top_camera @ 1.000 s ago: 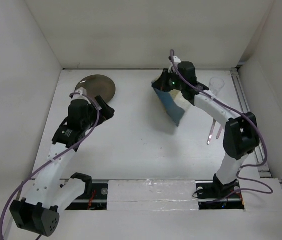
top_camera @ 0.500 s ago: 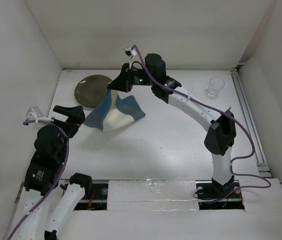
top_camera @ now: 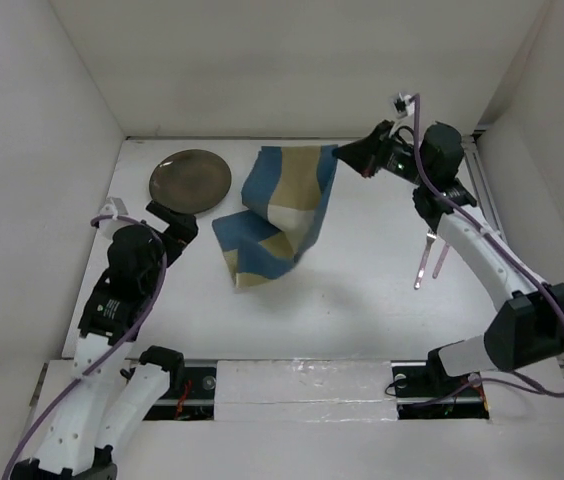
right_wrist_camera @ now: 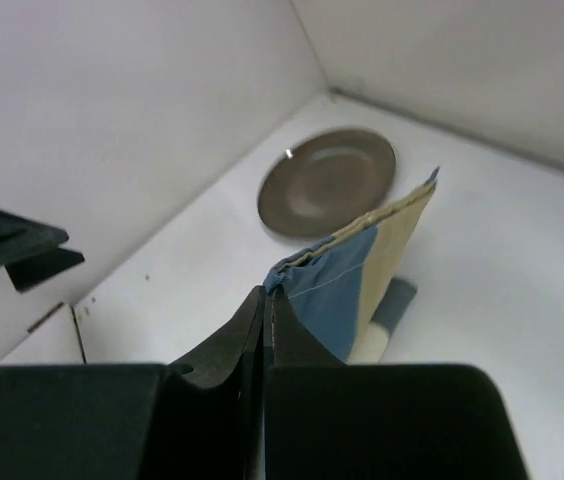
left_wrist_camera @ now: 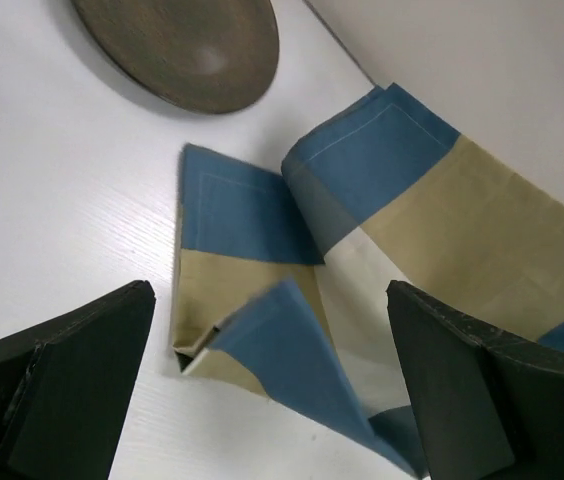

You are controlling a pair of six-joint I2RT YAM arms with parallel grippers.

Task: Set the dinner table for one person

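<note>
White flat walls (top_camera: 292,60) close in the dinner table (top_camera: 362,290) on the left, right and far sides. The table is a large matte white rectangular top, evenly lit.

At its far left corner lies a round dark brownish plate (top_camera: 190,180). Just to the right of the plate is the blue-and-tan patchwork cloth placemat (top_camera: 277,210). Its far right corner is raised off the surface and its lower part is crumpled in folds on the white top. The right gripper (top_camera: 347,153) is pinched tight on that raised corner; in the right wrist view its fingers meet on the cloth edge.

The left gripper (top_camera: 167,222) is on the table's left side, just near of the plate, with its jaws spread wide and nothing between them.

Two slim pale utensils (top_camera: 419,270) lie on the right side, partly behind the right arm.
</note>
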